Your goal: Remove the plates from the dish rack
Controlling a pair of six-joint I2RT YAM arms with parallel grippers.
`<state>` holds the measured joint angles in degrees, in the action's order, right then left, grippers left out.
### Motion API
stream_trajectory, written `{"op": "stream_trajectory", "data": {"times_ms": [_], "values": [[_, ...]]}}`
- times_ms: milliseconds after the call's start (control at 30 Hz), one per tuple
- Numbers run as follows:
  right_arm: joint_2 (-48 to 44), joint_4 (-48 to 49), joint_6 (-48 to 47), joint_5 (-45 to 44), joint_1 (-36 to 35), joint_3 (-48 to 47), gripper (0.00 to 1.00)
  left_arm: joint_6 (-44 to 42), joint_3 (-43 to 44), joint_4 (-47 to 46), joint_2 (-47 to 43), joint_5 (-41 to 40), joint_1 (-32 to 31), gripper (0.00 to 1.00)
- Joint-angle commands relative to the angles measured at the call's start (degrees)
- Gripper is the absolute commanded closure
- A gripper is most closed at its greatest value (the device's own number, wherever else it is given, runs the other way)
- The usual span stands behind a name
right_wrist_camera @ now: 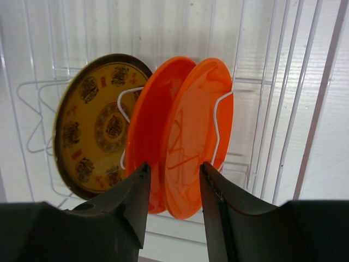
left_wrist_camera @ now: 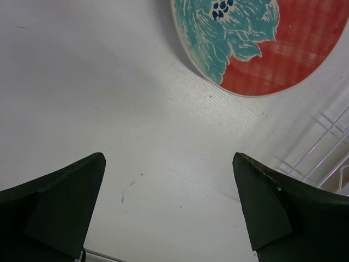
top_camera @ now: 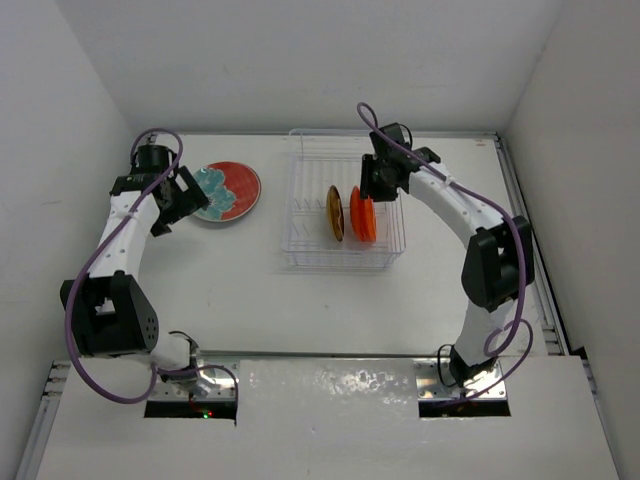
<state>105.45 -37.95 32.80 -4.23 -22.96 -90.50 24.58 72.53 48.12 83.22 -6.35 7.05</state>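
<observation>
The dish rack [top_camera: 302,190] of thin white wire stands mid-table. A yellow plate [right_wrist_camera: 92,125] with dark-red pattern and two orange plates [right_wrist_camera: 150,125] [right_wrist_camera: 196,136] stand upright in it. My right gripper [right_wrist_camera: 174,180] hangs over the rack [right_wrist_camera: 283,82], open, its jaws on either side of the nearer orange plate's rim without visibly touching it. Left of the rack a red plate [top_camera: 240,195] lies flat on the table with a teal flower pattern [top_camera: 212,184] on it. My left gripper [left_wrist_camera: 169,207] is wide open just beside it, holding nothing.
White walls close the table at the back and both sides. The rack's corner wires [left_wrist_camera: 322,147] show at the right edge of the left wrist view. Both arm bases sit at the near edge.
</observation>
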Motion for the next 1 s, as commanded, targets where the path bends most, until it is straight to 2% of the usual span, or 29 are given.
{"op": "stream_trajectory", "data": {"times_ms": [0,100,200,233,267,433,633,767,967], "values": [[0.46,1.74,0.07,-0.08,0.11,1.02,0.6,-0.93,0.68,-0.04,-2.36,0.37,-0.19,0.0],[0.64,2.27,0.16,0.18,0.11,1.64,0.69,-1.11,0.07,-0.13,-2.71,0.2,-0.28,0.0],[0.37,2.71,0.34,0.54,0.11,1.9,0.72,-1.11,-0.37,-0.39,-2.63,0.37,-0.19,0.0],[0.28,2.62,0.25,0.8,0.11,1.73,0.97,-1.11,-0.46,-0.57,-2.62,0.46,-0.19,0.0],[0.28,2.71,0.25,0.89,0.11,1.56,1.0,-1.11,-0.64,-0.66,-2.54,0.55,-0.19,0.0],[-2.43,2.71,1.13,2.99,0.11,0.33,1.0,-1.11,-0.55,-0.48,-2.1,0.81,-0.19,0.0],[-8.15,-4.4,0.96,2.83,1.07,-11.35,1.0,-0.94,-0.29,-0.57,-2.18,0.11,-0.19,0.0],[-10.52,-11.07,-3.34,-3.05,3.01,-18.91,1.0,-0.94,0.06,-0.31,-2.1,-0.68,-0.11,0.0],[-7.81,-11.97,-8.62,-18.51,6.25,-14.89,1.0,-0.94,0.5,0.22,-2.36,-1.38,-0.19,0.0]]}}
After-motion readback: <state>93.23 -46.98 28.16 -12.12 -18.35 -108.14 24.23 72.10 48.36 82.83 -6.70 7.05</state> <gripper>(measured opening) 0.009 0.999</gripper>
